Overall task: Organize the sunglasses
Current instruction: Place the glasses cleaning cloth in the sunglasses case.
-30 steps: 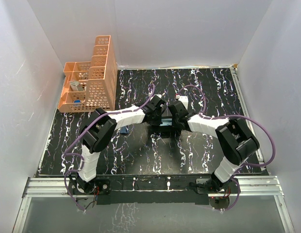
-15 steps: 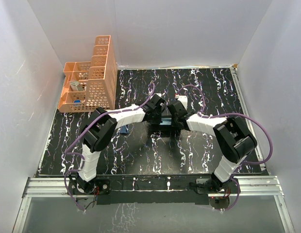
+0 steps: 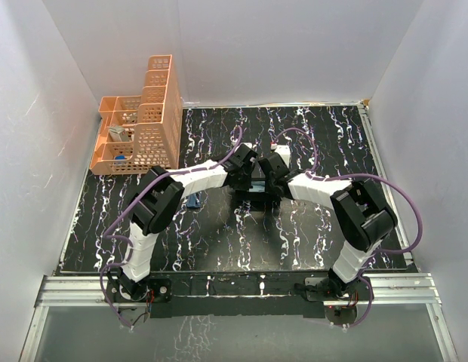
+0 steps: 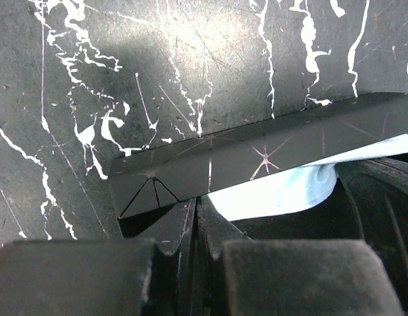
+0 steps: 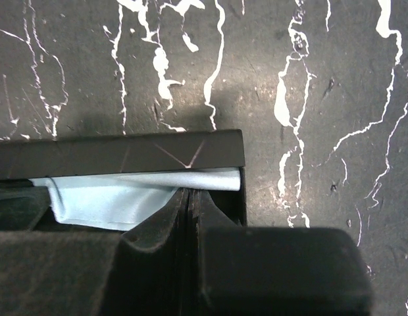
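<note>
a robot test lab: plain white panel walls [image 3: 257,45] box in a black, white-veined marble-look counter [image 3: 332,136], with two black-and-white arms [image 3: 196,178] bolted to an aluminium rail [image 3: 75,286] and loose purple cables [image 3: 419,222].

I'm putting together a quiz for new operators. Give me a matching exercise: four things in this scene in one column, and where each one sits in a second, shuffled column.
Things
1. sunglasses
2. black glasses case
3. light blue cloth
4. orange mesh organizer

Places
A. far left corner of the table
B. tucked in under the case's lid
C. middle of the table
D. on the table, partly hidden by the left arm

Pairs: 1-D, 2-C, 3-B, 4-A
</note>
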Controlling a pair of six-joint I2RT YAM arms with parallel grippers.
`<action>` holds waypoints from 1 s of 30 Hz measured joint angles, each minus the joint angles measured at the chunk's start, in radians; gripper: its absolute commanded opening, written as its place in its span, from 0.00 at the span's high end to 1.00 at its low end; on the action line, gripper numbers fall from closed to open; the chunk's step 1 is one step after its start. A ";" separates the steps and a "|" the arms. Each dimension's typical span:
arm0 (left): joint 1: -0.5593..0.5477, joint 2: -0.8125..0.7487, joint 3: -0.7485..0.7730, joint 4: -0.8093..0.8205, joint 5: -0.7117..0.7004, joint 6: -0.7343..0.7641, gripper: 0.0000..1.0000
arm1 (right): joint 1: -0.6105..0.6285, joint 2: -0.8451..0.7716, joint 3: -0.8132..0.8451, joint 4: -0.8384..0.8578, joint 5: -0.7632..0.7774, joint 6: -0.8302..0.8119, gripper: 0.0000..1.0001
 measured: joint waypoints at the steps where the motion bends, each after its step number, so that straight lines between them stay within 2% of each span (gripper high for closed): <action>1: 0.000 0.005 0.006 -0.002 0.000 0.000 1.00 | 0.000 0.003 0.009 -0.003 0.000 0.000 1.00; 30: 0.002 -0.007 -0.017 0.013 -0.006 -0.010 1.00 | 0.000 -0.016 -0.028 0.006 -0.002 0.023 1.00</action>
